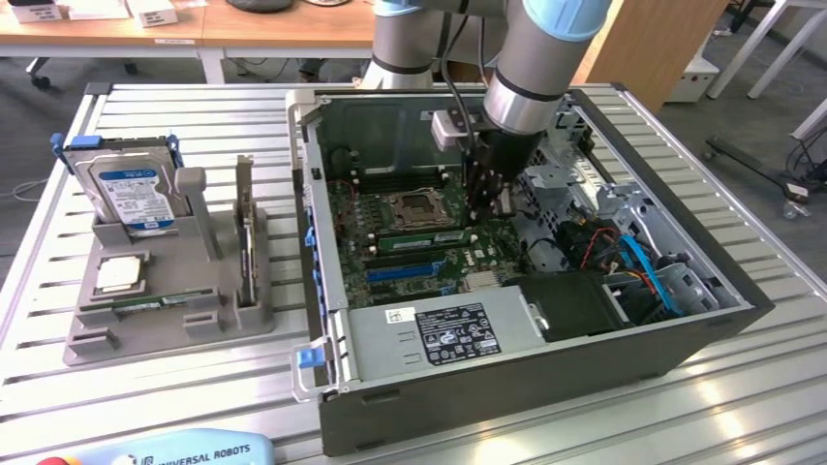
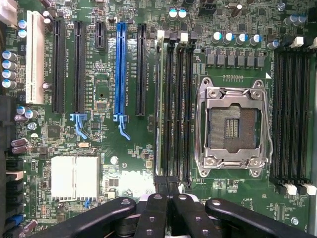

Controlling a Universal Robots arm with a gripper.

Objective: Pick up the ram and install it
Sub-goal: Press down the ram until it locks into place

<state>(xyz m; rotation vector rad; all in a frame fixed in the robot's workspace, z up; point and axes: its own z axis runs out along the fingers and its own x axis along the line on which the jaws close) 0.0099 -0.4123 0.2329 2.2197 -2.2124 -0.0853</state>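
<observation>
The ram stands edge-on in the memory slot nearest the blue expansion slot, running the slot's full length beside the empty processor socket. My gripper is shut, its black fingertips pressed together right over the near end of that stick; I cannot tell whether they touch it. In the exterior view the arm reaches down into the open computer case, with the gripper low over the motherboard at the end of the green ram.
A grey holder on the exterior view's left carries a silver-blue hard drive, a small square chip and another green stick. The case walls, drive cage, power supply and blue cables stand clear of the gripper.
</observation>
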